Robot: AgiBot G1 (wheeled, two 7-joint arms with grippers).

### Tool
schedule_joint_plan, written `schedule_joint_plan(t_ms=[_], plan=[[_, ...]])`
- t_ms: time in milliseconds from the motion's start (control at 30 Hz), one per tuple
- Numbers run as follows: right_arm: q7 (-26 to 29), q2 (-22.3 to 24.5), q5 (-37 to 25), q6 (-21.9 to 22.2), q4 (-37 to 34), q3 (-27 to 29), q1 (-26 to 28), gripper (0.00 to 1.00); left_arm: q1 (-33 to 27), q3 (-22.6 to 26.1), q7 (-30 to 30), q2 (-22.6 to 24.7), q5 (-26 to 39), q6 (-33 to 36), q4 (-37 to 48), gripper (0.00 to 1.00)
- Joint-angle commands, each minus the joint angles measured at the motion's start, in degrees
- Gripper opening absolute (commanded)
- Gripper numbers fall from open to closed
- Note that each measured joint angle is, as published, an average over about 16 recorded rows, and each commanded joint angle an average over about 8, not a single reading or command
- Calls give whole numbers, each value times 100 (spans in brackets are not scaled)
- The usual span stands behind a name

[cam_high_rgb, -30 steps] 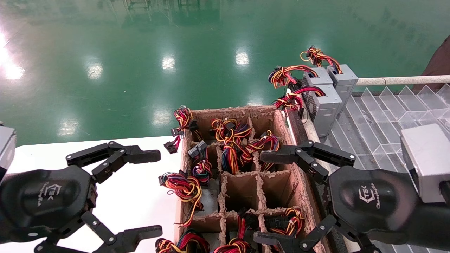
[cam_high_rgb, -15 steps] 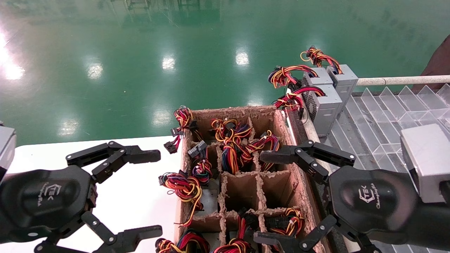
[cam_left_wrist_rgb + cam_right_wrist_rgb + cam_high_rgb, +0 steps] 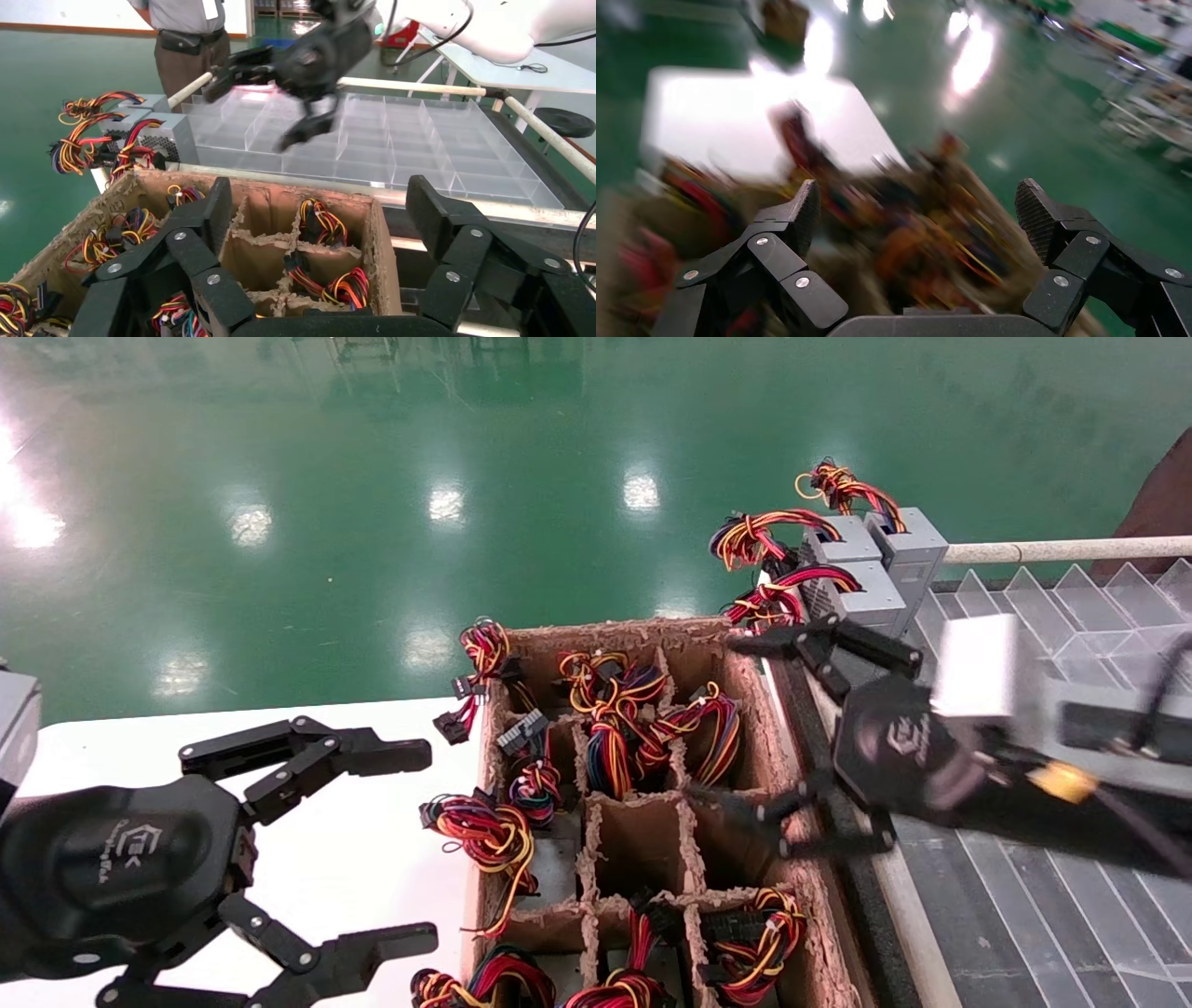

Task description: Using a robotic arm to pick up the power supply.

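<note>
Three grey power supplies (image 3: 871,596) stand together past the far right corner of the brown cardboard divider box (image 3: 787,803), with red and yellow wire bundles (image 3: 759,537) trailing off them. They also show in the left wrist view as the power supplies (image 3: 151,135). My right gripper (image 3: 736,719) is open over the box's right wall, just short of them. The same right gripper (image 3: 246,116) appears far off in the left wrist view. Up close, the right gripper (image 3: 919,210) holds nothing and the scene beyond it is blurred. My left gripper (image 3: 419,845) is open over the white table.
The box cells hold more wire bundles (image 3: 615,738) and a grey unit (image 3: 556,870). A clear plastic divider tray (image 3: 1024,645) lies right of the box, behind a pale rail (image 3: 1052,550). A person (image 3: 186,35) stands beyond the tray. The white table (image 3: 372,859) lies left of the box.
My right gripper has swung down and away from me, from the box's near right side toward the grey power supplies. The left gripper has barely shifted.
</note>
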Motion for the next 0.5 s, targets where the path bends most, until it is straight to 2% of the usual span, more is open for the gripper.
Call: schedule_joint_plan(t_ms=[33,133,200,267,433,500], plan=[[-179,-40,-383,275,-31,-47,83,100,0,0,0,0,0,0,0,0],[-391,-207,-868,425,-279,-224,298,100,0,0,0,0,0,0,0,0],[-520,-339,-1140,486,-478,-345,443,95,0,0,0,0,0,0,0,0],[-652,-473,-1377,542,-681,-451,581,80,0,0,0,0,0,0,0,0],[-958,-796,-1795,712,-1200,-632,857,20,0,0,0,0,0,0,0,0],[-1068,-909,-1905,774,-1407,-679,946,5,0,0,0,0,0,0,0,0]])
